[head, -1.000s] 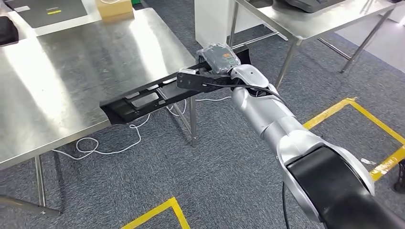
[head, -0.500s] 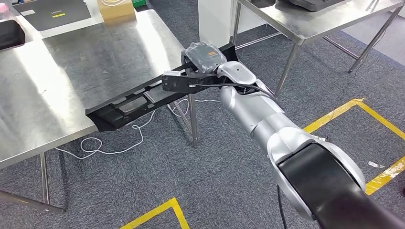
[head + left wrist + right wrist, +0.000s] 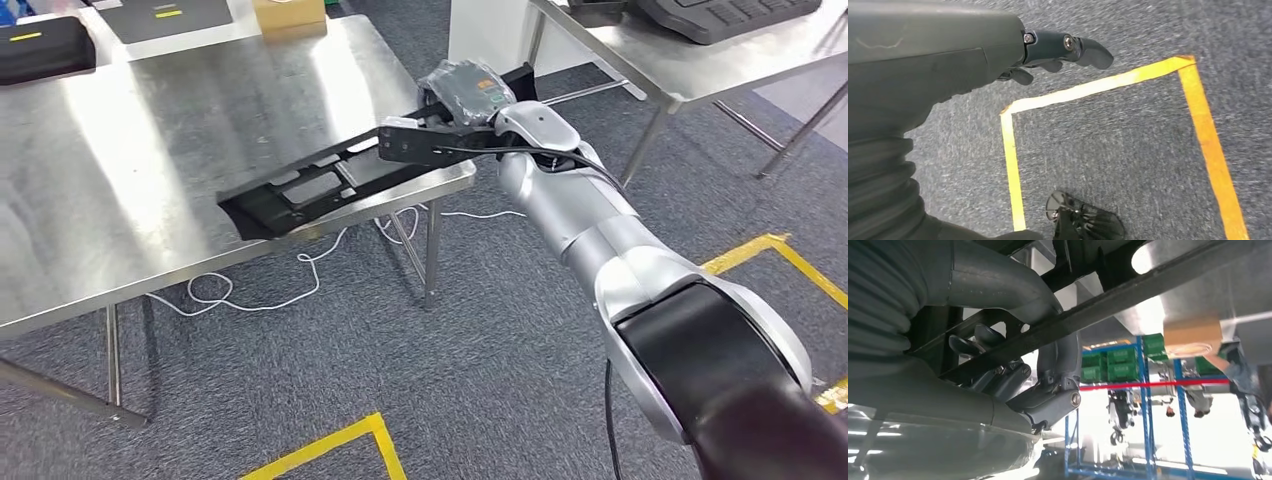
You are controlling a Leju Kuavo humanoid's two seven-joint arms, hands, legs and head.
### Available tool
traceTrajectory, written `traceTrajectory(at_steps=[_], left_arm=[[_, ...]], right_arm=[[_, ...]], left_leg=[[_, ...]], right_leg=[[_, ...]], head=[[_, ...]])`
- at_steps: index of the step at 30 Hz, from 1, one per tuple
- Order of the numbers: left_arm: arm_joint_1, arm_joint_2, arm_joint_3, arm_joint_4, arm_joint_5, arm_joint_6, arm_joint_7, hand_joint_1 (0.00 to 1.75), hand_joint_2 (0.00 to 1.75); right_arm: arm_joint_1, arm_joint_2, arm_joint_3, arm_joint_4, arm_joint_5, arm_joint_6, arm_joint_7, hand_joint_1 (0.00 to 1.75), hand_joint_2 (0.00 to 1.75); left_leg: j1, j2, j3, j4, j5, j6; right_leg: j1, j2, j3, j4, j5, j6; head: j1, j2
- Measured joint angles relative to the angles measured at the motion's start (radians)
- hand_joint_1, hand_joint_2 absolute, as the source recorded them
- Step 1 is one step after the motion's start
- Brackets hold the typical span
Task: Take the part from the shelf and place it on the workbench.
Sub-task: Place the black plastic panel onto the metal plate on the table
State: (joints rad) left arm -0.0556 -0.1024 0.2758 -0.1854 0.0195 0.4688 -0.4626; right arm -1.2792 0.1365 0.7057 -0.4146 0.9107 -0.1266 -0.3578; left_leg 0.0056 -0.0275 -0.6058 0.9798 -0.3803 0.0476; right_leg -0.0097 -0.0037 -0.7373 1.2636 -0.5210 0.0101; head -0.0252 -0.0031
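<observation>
One long black part (image 3: 330,185) is held at its near end by the right hand (image 3: 465,95), whose fingers (image 3: 998,377) wrap a bar of the part in the right wrist view. Its far end now lies over the steel surface (image 3: 150,140), apparently resting on it or just above; contact cannot be judged from the head view. Half a second ago that end was still at the surface's front edge. The whole head view has shifted between the frames, so the camera has moved as well. A cardboard box (image 3: 290,14) stands at the far edge of the surface. The left hand (image 3: 1058,50) hangs over grey carpet and yellow floor tape (image 3: 1088,90), fingers loosely apart, holding nothing.
</observation>
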Motion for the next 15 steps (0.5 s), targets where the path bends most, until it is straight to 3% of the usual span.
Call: traceTrajectory(at_steps=[2, 4, 5, 7, 9, 11, 13, 14, 15], left_arm=[[0.001, -0.004, 0.0, 0.0, -0.005, 0.0, 0.0, 0.0, 1.75], [0.0, -0.006, 0.0, 0.0, -0.01, -0.003, 0.0, 0.0, 1.75], [0.0, -0.007, 0.0, 0.0, -0.013, -0.004, 0.0, 0.0, 1.75], [0.001, -0.006, 0.0, 0.0, -0.018, -0.007, 0.0, 0.0, 1.75], [0.003, -0.004, 0.0, 0.0, -0.02, -0.009, -0.001, 0.0, 1.75], [0.003, -0.002, 0.0, 0.0, -0.02, -0.01, -0.001, 0.0, 1.75], [0.003, -0.002, 0.0, 0.0, -0.021, -0.01, -0.001, 0.0, 1.75], [0.003, -0.001, 0.0, 0.0, -0.021, -0.011, 0.0, 0.0, 1.75], [0.003, -0.001, 0.0, 0.0, -0.021, -0.011, 0.001, 0.0, 1.75]], right_arm=[[0.0, -0.008, 0.0, 0.001, 0.001, -0.003, 0.0, 1.75, 1.75], [-0.003, -0.017, 0.0, 0.001, 0.0, -0.007, -0.002, 1.75, 1.75], [-0.003, -0.021, 0.0, 0.001, 0.0, -0.009, -0.005, 1.75, 1.75], [-0.002, -0.026, 0.0, 0.001, 0.0, -0.013, -0.009, 1.75, 1.75], [-0.003, -0.027, 0.0, 0.0, 0.0, -0.016, -0.012, 1.75, 1.75], [-0.004, -0.028, 0.0, 0.0, 0.0, -0.019, -0.014, 1.75, 1.75], [-0.001, -0.03, 0.0, 0.001, 0.001, -0.019, -0.015, 1.75, 1.75], [0.002, -0.031, 0.0, 0.001, 0.001, -0.019, -0.015, 1.75, 1.75], [0.003, -0.031, 0.0, 0.001, 0.001, -0.019, -0.015, 1.75, 1.75]], left_leg=[[-0.001, -0.015, 0.001, 0.001, 0.0, -0.001], [-0.006, -0.029, -0.003, 0.005, -0.001, -0.007], [-0.007, -0.035, -0.006, 0.007, -0.002, -0.011], [-0.004, -0.044, -0.011, 0.009, -0.002, -0.023], [-0.001, -0.028, -0.024, 0.035, -0.02, -0.036], [0.002, 0.006, -0.07, 0.136, -0.075, -0.049], [0.009, 0.021, -0.138, 0.269, -0.127, -0.059], [0.011, 0.024, -0.158, 0.302, -0.132, -0.062], [0.013, 0.026, -0.158, 0.293, -0.116, -0.062]], right_leg=[[0.0, 0.012, 0.066, -0.141, 0.057, 0.011], [-0.001, 0.032, 0.126, -0.259, 0.099, 0.008], [-0.001, 0.038, 0.139, -0.281, 0.108, 0.003], [-0.005, 0.027, 0.143, -0.287, 0.113, -0.007], [-0.012, 0.016, 0.148, -0.293, 0.115, -0.018], [-0.014, 0.003, 0.154, -0.296, 0.114, -0.027], [-0.011, -0.011, 0.156, -0.295, 0.111, -0.033], [-0.01, -0.018, 0.156, -0.295, 0.11, -0.034], [-0.009, -0.025, 0.158, -0.295, 0.109, -0.034]], head=[[0.001, 0.0], [0.001, 0.0], [0.001, 0.0], [0.001, 0.0], [-0.001, 0.0], [-0.006, 0.0], [-0.007, 0.0], [-0.007, 0.0], [-0.007, 0.0]])
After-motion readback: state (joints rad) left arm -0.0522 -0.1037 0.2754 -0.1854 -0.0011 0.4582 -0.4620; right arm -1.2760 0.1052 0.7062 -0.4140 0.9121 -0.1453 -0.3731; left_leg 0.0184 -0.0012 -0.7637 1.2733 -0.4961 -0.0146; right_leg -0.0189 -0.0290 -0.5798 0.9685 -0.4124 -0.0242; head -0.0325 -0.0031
